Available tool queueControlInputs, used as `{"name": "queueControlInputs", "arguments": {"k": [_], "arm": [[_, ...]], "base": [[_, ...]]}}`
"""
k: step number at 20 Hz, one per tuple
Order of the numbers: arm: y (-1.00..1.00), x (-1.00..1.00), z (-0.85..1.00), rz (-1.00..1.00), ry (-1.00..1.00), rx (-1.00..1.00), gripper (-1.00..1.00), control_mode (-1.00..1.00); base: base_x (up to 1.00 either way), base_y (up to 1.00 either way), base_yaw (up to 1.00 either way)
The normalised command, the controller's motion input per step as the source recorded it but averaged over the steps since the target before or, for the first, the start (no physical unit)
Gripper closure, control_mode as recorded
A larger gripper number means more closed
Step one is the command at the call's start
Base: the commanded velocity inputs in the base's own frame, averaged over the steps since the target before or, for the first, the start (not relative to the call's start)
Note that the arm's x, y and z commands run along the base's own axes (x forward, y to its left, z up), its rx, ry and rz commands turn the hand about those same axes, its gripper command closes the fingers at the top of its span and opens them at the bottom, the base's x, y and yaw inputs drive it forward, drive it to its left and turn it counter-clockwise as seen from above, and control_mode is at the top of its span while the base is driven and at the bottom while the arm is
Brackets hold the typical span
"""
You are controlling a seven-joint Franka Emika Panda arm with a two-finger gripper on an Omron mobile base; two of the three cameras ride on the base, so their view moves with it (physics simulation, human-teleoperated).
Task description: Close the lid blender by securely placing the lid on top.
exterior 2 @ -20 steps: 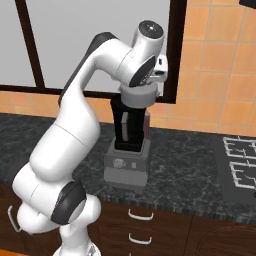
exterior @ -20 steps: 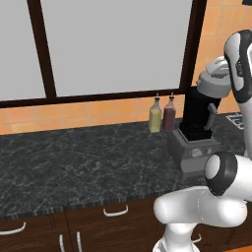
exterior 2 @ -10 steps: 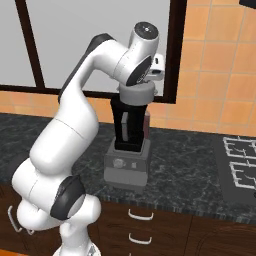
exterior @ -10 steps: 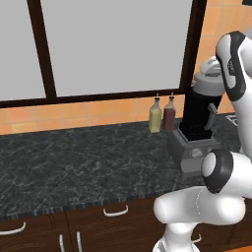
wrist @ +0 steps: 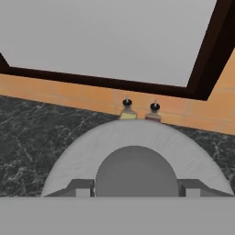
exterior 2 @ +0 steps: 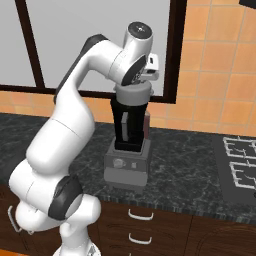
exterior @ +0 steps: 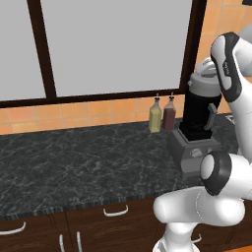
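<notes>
Lid: grey cap, right of centre in the upper half of my right base view, held at the top of the black jar of the blender (still off to the right and not yet seated, I judge; aligning and lowering remain). Gripper: fingers flanking the centre knob, clamped on it. Two bottles beside, on the counter.

Kitchen: stone counter, stove.
</notes>
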Motion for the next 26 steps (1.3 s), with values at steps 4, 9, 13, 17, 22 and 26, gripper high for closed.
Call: {"name": "queueControlInputs", "arguments": {"k": [4, 9, 13, 17, 22, 26], "arm": [[0.08, 0.0, 0.0, 0.0, 0.0, 0.0, 1.0, -1.0], [0.21, 0.0, 0.05, 0.0, 0.0, 0.0, 1.0, -1.0], [0.28, 0.0, 0.13, 0.0, 0.0, 0.0, 1.0, -1.0], [0.32, 0.0, 0.18, 0.0, 0.0, -0.01, 1.0, -1.0], [0.33, 0.0, 0.25, 0.0, 0.0, 0.0, 1.0, -1.0], [0.34, 0.0, 0.27, 0.0, 0.0, 0.0, 1.0, -1.0]], "base": [[0.0, 0.0, 0.0], [0.0, 0.0, 0.0], [0.0, 0.0, 0.0], [0.0, 0.0, 0.0], [0.0, 0.0, 0.0], [0.0, 0.0, 0.0]]}}
